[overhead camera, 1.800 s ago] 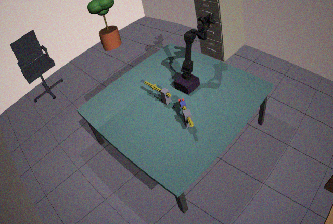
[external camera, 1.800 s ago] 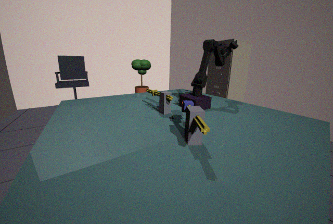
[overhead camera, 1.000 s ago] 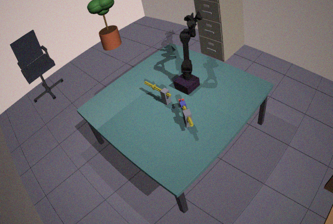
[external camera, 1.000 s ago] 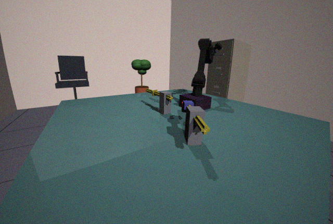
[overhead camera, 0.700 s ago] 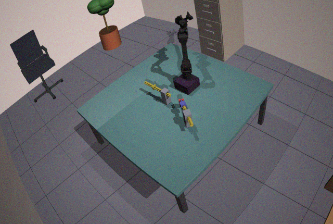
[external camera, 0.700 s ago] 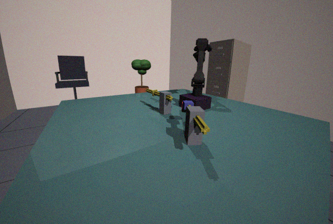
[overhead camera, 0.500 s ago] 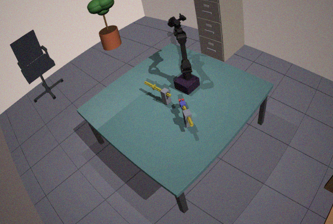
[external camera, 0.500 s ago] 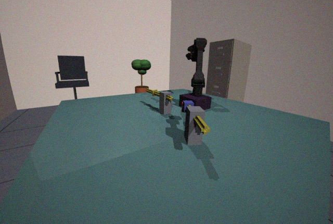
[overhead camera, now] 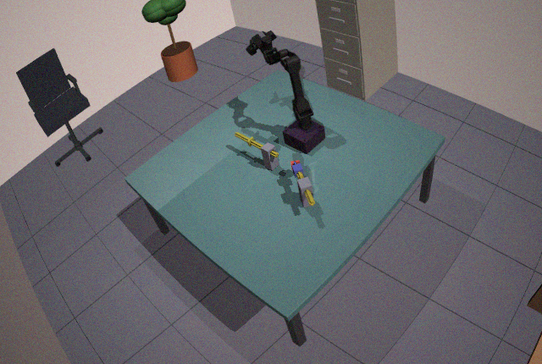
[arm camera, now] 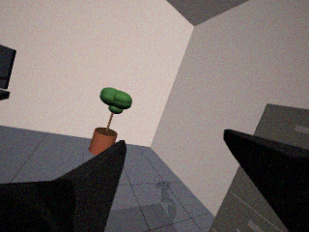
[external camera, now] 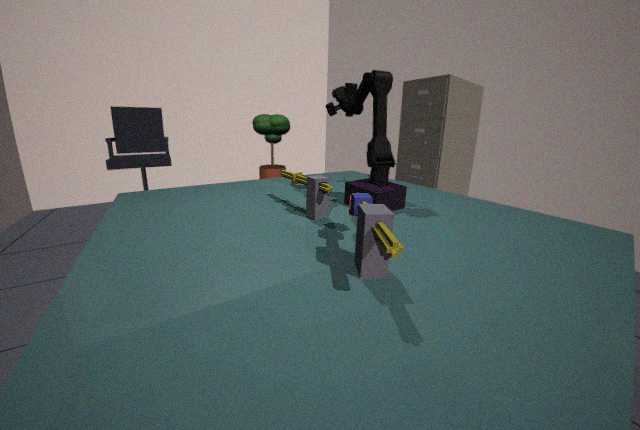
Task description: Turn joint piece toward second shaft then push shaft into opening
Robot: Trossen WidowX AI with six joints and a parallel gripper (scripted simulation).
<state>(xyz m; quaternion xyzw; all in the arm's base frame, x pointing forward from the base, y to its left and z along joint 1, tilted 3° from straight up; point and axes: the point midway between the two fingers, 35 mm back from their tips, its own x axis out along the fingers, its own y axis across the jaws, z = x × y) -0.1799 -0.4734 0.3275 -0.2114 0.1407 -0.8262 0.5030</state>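
Observation:
The blue joint piece (overhead camera: 297,168) (external camera: 362,203) with red at its mouth sits on the end of the yellow first shaft (overhead camera: 310,197) (external camera: 385,239), which runs through a grey block (overhead camera: 304,184) (external camera: 366,254). The red side faces left in the exterior view; its exact angle is too small to tell. The yellow second shaft (overhead camera: 241,136) (external camera: 287,174) runs through the other grey block (overhead camera: 267,151) (external camera: 314,200); its near end stands apart from the joint piece. My gripper (overhead camera: 258,41) (external camera: 334,99) (arm camera: 175,137) is open and empty, high above the table and far from both shafts.
The arm's dark purple base (overhead camera: 303,137) (external camera: 375,195) stands on the green table (overhead camera: 227,237) (external camera: 206,322) close behind the joint piece. A filing cabinet (overhead camera: 376,27) (external camera: 460,130), a potted plant (overhead camera: 179,63) (arm camera: 102,140) and an office chair (overhead camera: 47,89) (external camera: 137,130) stand off the table.

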